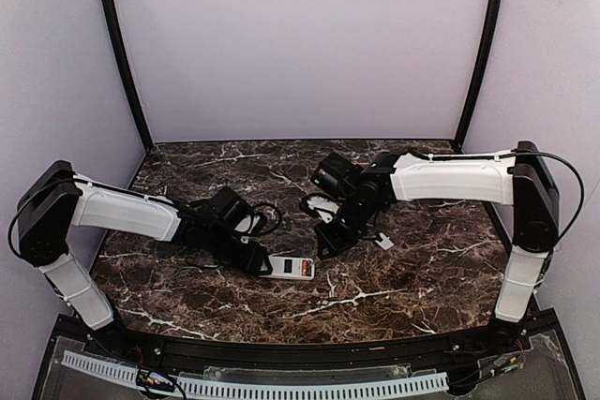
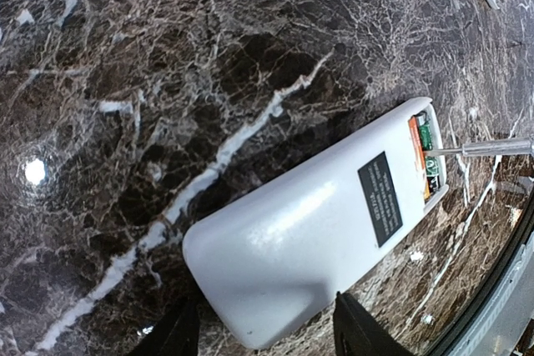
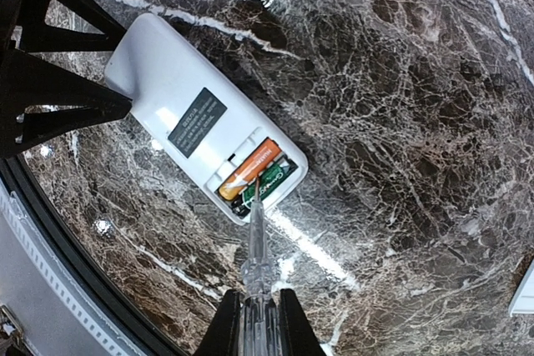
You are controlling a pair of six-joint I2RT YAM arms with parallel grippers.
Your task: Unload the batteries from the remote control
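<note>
Your left gripper (image 2: 265, 323) straddles the remote's (image 3: 158, 64) closed end, a finger on each side. Whether they truly pinch it cannot be told, so firm that hold first. The remote lies face down near the table's (image 1: 422, 292) front edge, compartment open. Your right gripper (image 3: 257, 310) is clamped on the screwdriver (image 3: 257, 239), tip among the batteries (image 3: 254, 174). Lever one battery's end upward gently, not sideways. The cover (image 1: 384, 243) lies beyond.

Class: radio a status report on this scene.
Left gripper straddles slim white remote control. Right gripper shut on clear-handled screwdriver, tip at orange and green batteries, seated. Nothing blocking.
</note>
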